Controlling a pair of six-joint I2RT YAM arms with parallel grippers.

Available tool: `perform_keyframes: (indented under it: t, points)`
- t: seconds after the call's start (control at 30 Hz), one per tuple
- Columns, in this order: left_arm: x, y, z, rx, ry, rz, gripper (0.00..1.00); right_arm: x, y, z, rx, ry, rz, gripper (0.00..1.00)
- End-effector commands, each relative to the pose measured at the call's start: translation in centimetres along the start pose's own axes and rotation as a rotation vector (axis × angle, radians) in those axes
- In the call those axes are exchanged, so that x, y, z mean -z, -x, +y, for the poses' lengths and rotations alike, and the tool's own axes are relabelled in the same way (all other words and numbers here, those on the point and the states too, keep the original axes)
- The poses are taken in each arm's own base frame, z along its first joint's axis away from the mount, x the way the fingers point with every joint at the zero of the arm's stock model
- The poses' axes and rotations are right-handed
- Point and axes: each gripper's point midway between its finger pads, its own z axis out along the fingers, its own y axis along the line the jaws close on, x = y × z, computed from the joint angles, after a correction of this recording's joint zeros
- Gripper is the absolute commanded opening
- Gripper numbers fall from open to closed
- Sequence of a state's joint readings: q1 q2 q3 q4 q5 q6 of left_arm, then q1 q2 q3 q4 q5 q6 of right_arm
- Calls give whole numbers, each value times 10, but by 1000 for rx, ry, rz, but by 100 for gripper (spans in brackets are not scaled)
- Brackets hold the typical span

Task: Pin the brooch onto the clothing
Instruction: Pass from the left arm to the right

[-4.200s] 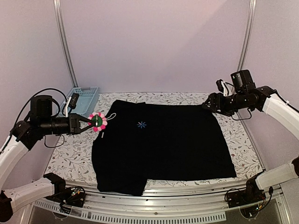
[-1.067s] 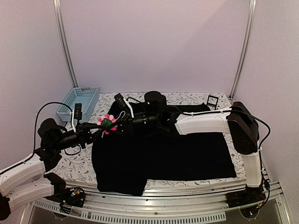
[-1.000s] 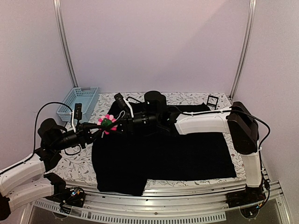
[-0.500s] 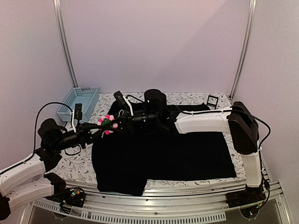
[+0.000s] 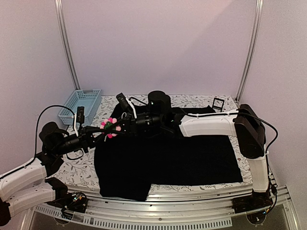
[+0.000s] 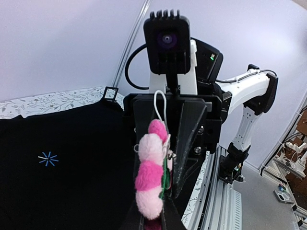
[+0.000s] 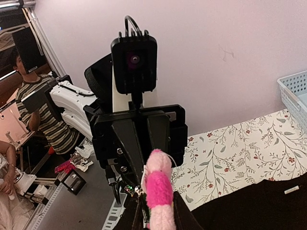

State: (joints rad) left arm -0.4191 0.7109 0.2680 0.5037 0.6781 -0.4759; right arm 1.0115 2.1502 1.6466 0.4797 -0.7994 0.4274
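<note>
The brooch [image 5: 109,127], a flower of pink petals, hangs in the air over the left edge of the clothing [image 5: 182,153], a black shirt spread flat on the table. My left gripper [image 5: 102,131] is shut on the brooch from the left. My right gripper [image 5: 117,127] reaches across the shirt and closes on the same brooch from the other side. In the left wrist view the brooch [image 6: 151,175] stands edge-on between my fingers, with the shirt's blue star emblem [image 6: 48,158] to its left. In the right wrist view both fingers are closing around the brooch [image 7: 159,191].
A light-blue basket [image 5: 79,103] stands at the back left. A small black stand [image 5: 218,103] sits at the back right, beyond the shirt. The flowered table cover [image 5: 72,163] shows left of the shirt. A person [image 7: 36,115] sits beyond the table in the right wrist view.
The right arm has swung from the far right across the shirt to the brooch. Over the last second its jaws narrowed around the brooch. The left gripper kept its hold.
</note>
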Motion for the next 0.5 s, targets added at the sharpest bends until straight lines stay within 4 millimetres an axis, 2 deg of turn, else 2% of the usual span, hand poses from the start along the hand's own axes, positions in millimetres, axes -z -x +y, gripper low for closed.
perform_keyframes:
  t: [0.0,0.17,0.47]
  points:
    - [0,-4,-7,-37,-34,6,0,-3,-6,-12,-53,8,17,16]
    - [-1,-5,-9,-44,-40,11,0,-5,-12,-14,-72,21,37,10]
    - [-1,-7,-13,-60,-59,21,0,-11,-11,-19,-107,18,53,7]
